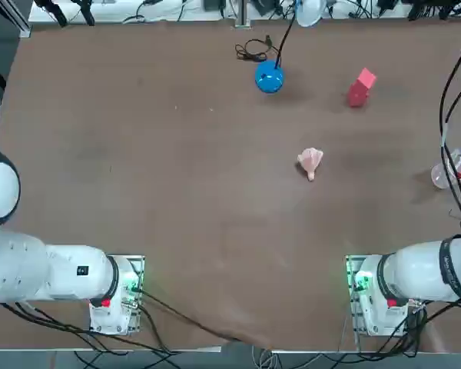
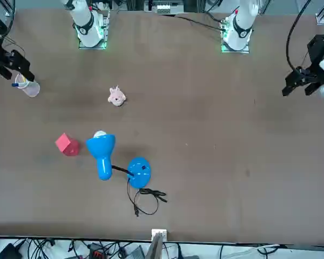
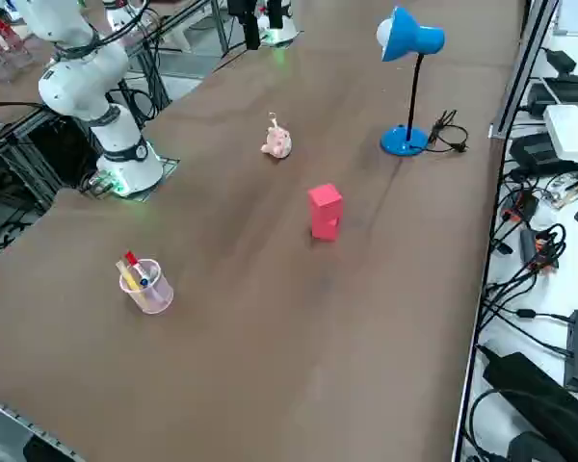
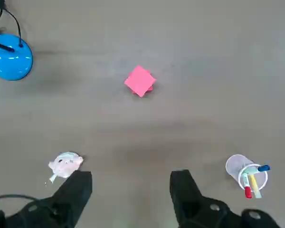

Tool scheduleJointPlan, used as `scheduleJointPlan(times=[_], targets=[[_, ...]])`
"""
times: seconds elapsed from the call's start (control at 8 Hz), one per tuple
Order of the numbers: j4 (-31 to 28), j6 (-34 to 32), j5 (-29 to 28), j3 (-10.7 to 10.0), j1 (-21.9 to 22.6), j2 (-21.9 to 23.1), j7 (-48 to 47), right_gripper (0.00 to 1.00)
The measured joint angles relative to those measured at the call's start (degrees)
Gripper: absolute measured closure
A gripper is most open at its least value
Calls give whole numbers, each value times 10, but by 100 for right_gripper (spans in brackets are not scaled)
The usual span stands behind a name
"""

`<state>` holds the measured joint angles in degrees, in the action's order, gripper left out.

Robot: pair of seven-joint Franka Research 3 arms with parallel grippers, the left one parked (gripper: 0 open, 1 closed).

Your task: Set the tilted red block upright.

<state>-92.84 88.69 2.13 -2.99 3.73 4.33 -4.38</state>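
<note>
The red block (image 3: 325,212) stands on its end on the brown table and looks upright in the right side view. In the top view the red block (image 1: 359,87) is at the far right, to the right of the blue lamp base. The wrist view shows the top face of the red block (image 4: 140,81) as a diamond. My right gripper (image 4: 131,190) hangs high above the table, well short of the block, open with nothing between its fingers (image 4: 80,187).
A blue desk lamp with a round base (image 1: 269,78) and a black cord stands beside the block. A pale pink lumpy object (image 1: 310,162) lies mid-table. A clear cup of pens (image 1: 449,171) sits near the right edge.
</note>
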Motion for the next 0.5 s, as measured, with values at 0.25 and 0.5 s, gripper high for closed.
scheduleJointPlan(times=[0.25,0.5], targets=[[0,-6,0,2,0,0,3,0],[0,-3,1,7,2,-2,-1,0]])
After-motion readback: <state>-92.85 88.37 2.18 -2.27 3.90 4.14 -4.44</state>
